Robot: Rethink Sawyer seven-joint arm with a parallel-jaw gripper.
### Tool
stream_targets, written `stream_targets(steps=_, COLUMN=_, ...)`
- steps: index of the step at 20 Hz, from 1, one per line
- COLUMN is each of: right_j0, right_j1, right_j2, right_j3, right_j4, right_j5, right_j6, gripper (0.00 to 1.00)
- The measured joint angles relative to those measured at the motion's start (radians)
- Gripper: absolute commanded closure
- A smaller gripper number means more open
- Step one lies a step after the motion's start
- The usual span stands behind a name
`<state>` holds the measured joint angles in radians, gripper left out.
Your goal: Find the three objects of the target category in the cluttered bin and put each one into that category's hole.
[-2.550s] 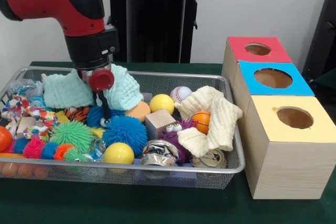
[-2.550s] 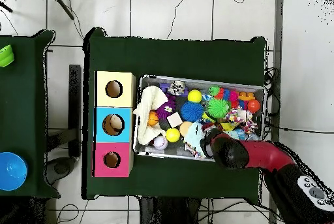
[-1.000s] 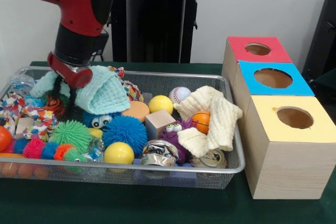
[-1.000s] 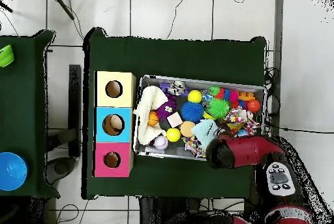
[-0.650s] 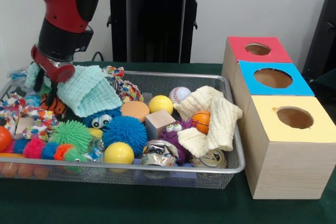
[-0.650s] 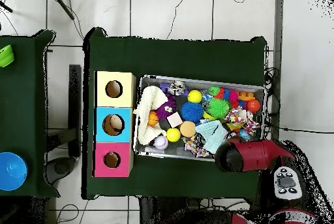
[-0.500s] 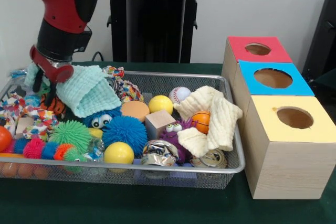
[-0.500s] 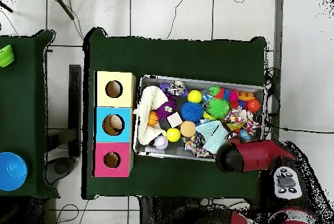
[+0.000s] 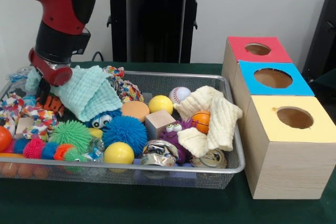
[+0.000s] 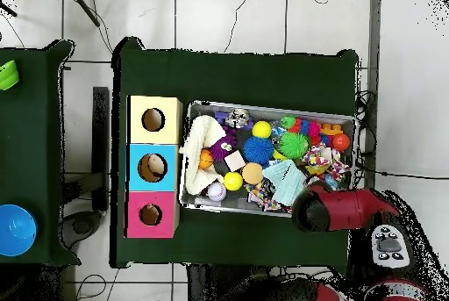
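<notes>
Right now I am watching the gripper (image 9: 46,85) hanging over the far left corner of the wire bin (image 9: 231,167), with the mint cloth (image 9: 89,95) draped from under the red wrist and spilling onto the toys below. Whether the jaws are pinching that cloth I cannot tell, since the wrist and the folds are hiding them; the cloth is bunching up toward the wrist, which suggests it is being dragged aside to uncover what lies beneath, but that is my reading only.

The task is not naming the category, so I am guessing at targets: a cream cloth (image 9: 210,116) is lying heaped at the right end of the bin, half covering an orange ball (image 9: 201,120), and it may belong with the mint one. The three boxes are standing just right of the bin, each with a round hole on top: red box (image 9: 257,49) farthest, blue box (image 9: 272,78) in the middle, yellow box (image 9: 294,118) nearest the camera. All three holes are looking empty.

I am finding no readable writing; the crushed can (image 9: 159,153) near the front rim is showing no legible label
</notes>
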<state>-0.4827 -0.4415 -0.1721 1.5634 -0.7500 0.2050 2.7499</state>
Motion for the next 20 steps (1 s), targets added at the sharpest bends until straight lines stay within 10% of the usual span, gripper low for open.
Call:
stream_targets(steps=13, right_j0=-0.052, right_j1=-0.025, right_j2=0.028, right_j3=0.01, right_j4=0.031, right_j5=-0.026, right_j6=0.0, gripper=1.0)
stream_targets(steps=20, right_j0=-0.211, right_j1=-0.146, right_j2=0.174, right_j3=0.102, right_j4=0.086, right_j5=0.024, right_j6=-0.001, gripper=1.0)
